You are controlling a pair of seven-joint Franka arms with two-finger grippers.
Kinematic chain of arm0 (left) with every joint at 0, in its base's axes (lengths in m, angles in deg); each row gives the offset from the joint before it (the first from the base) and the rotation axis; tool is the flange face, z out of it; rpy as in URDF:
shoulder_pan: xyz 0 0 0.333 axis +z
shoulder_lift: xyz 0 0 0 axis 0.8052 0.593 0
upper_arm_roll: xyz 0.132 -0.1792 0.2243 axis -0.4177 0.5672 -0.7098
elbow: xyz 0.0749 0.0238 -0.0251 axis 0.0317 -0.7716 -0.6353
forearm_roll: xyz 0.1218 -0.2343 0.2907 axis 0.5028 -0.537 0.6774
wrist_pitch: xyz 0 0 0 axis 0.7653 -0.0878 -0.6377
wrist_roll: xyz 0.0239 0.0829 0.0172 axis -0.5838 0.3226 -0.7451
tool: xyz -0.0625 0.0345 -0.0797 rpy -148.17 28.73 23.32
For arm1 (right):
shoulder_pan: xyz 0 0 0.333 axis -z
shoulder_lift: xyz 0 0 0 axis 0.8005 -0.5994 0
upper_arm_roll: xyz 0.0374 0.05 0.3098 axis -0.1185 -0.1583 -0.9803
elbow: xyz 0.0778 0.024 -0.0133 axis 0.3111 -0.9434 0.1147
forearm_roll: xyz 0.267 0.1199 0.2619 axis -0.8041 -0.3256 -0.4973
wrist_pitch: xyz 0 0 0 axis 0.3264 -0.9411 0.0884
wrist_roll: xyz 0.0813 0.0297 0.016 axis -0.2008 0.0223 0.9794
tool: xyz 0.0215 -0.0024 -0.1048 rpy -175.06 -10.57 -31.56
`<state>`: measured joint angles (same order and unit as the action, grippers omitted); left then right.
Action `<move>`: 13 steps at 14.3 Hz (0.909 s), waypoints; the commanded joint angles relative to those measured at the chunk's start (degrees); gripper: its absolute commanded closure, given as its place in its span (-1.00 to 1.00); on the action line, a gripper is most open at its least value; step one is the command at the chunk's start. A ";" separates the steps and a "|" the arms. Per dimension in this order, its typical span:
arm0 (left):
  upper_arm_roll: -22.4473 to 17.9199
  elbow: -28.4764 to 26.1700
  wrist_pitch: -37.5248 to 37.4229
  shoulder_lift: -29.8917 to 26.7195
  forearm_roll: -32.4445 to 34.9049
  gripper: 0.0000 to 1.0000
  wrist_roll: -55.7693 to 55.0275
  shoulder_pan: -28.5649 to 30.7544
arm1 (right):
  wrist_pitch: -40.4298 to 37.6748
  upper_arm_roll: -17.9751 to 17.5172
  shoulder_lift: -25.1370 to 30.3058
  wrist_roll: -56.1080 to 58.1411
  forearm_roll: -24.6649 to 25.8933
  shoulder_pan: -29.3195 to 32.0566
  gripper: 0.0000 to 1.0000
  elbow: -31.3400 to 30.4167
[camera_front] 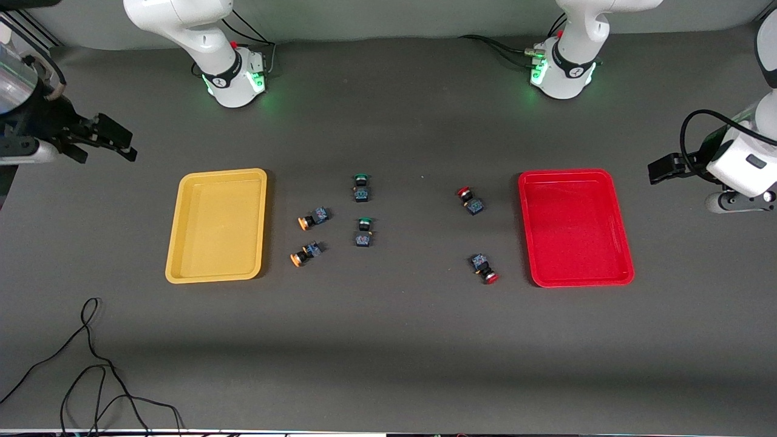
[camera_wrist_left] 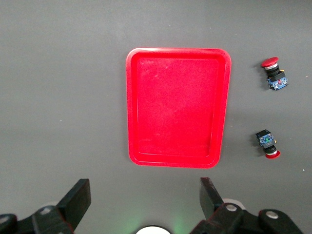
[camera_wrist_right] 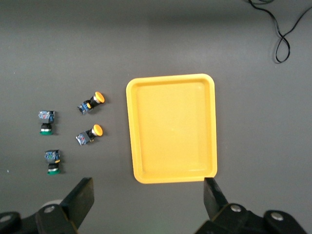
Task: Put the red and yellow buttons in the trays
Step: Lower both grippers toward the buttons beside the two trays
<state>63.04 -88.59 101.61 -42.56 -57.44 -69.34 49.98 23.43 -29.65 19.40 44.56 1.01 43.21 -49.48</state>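
Observation:
The yellow tray (camera_front: 217, 226) (camera_wrist_right: 171, 127) and red tray (camera_front: 575, 227) (camera_wrist_left: 178, 107) lie empty. Two yellow-capped buttons (camera_front: 312, 219) (camera_front: 305, 254) lie on their sides beside the yellow tray; the right wrist view shows both (camera_wrist_right: 91, 103) (camera_wrist_right: 89, 134). Two red-capped buttons (camera_front: 470, 201) (camera_front: 484, 269) lie beside the red tray; the left wrist view shows both (camera_wrist_left: 274, 75) (camera_wrist_left: 267, 144). My right gripper (camera_front: 124, 145) (camera_wrist_right: 148, 195) is open and empty, over the table's right-arm end. My left gripper (camera_front: 654, 170) (camera_wrist_left: 145, 195) is open and empty, over the left-arm end.
Two green-capped buttons (camera_front: 362, 187) (camera_front: 363, 233) lie mid-table between the yellow and red groups; they also show in the right wrist view (camera_wrist_right: 47, 122) (camera_wrist_right: 52, 161). A loose black cable (camera_front: 91, 364) lies near the front camera, at the right arm's end.

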 commanded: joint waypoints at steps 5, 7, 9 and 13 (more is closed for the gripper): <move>7.87 -1.01 -0.44 -0.90 -0.29 -0.99 -0.41 5.93 | 0.92 -0.89 -3.07 -9.12 0.13 -3.03 -1.00 -1.21; 8.56 -1.19 -1.92 -0.47 -0.38 -0.99 -4.78 3.23 | 8.10 -3.69 -4.21 -20.60 0.13 -4.88 -1.00 -7.52; 10.58 -2.93 -1.85 2.25 -0.91 -0.99 -12.41 -1.26 | 17.41 -7.47 -5.26 -30.81 0.04 -5.24 -1.00 -15.95; 14.46 -9.18 9.91 8.66 -2.14 -0.99 -28.78 -6.10 | 28.61 -9.07 -15.08 -47.10 -6.00 -9.45 -1.00 -21.71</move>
<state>77.35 -95.53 107.45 -36.79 -59.09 -92.97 45.67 49.34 -39.02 9.06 2.76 -1.17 34.76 -70.67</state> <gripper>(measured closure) 0.004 0.000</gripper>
